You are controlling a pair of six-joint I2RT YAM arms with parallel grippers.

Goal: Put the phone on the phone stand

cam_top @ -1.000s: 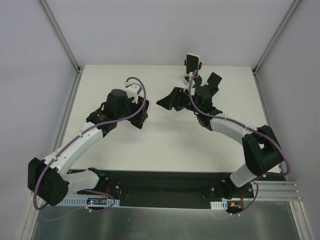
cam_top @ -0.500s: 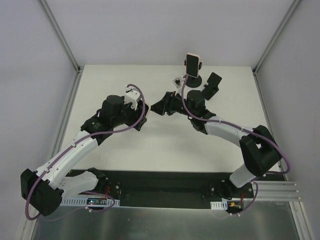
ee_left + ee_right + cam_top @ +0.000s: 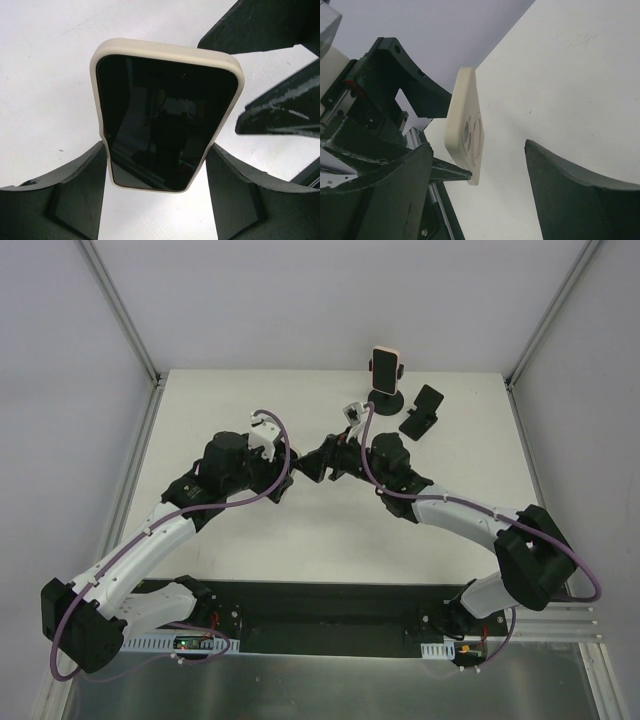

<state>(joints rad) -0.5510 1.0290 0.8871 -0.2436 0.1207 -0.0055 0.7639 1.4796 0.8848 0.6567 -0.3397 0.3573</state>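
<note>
Right end effector [image 3: 320, 462] released, moved beside phone [image 3: 165, 115] | left end effector [image 3: 156, 155] grasping phone

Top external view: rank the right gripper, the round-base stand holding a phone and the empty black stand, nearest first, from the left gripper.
1. Right gripper, immediately right.
2. Round-base stand, far edge, right of centre.
3. Empty black stand, farther right of that.

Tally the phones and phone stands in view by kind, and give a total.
Phones: 2 (held phone in the left gripper; mounted phone)
Phone stands: 2 (occupied stand at the back; empty stand beside it)
Total: 4
</note>
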